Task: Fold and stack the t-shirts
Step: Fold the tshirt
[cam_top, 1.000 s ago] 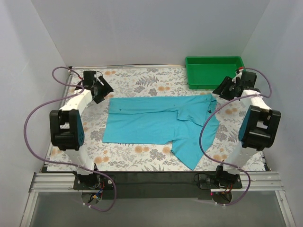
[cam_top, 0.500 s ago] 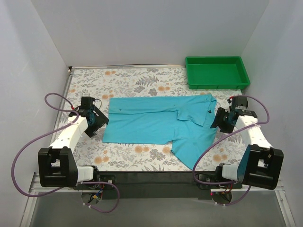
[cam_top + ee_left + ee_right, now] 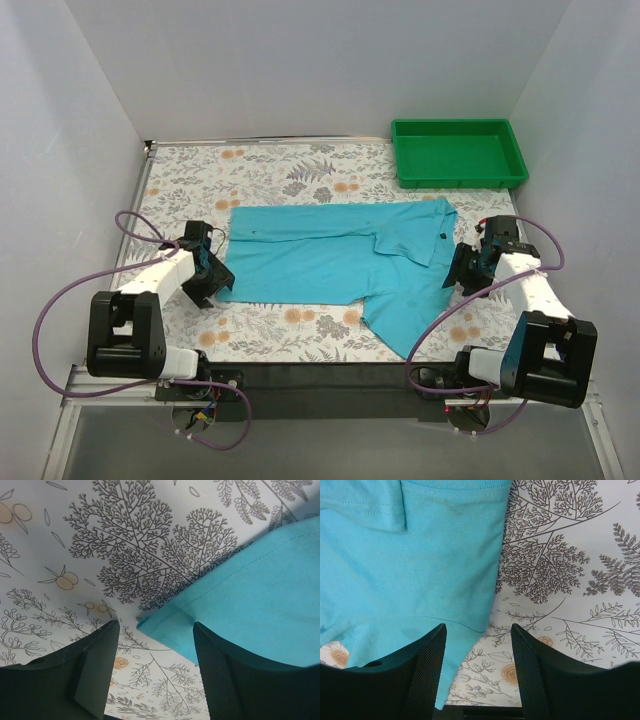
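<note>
Shirt position: You have one turquoise t-shirt (image 3: 320,255) lying on the tabletop (image 3: 290,175), roughly mid-table, between the two arms.
Shirt direction: Its long axis runs left to right. The straight hem end faces your left arm and the collar end faces your right. One part slants off toward the near edge on the right side.
Shirt make: Soft, plain cloth with stitched hems. It lies mostly flat, with an overlapping fold near the collar.
Tabletop surface: White covering printed with grey fern sprays and small orange flowers.
Left gripper: Your left gripper (image 3: 208,278) sits low at the near hem corner. In its wrist view the black fingers (image 3: 95,660) stand apart, with the corner lying between them and nothing clamped.
Right gripper: Your right gripper (image 3: 463,268) sits low at the shirt's right edge. Its jaws are spread, with the cloth edge lying between them and not pinched.
Tray: One green plastic tray (image 3: 455,183), rectangular with raised walls, sits at the far right corner, just beyond the shirt.
Count: One shirt, one tray, two grippers.
</note>
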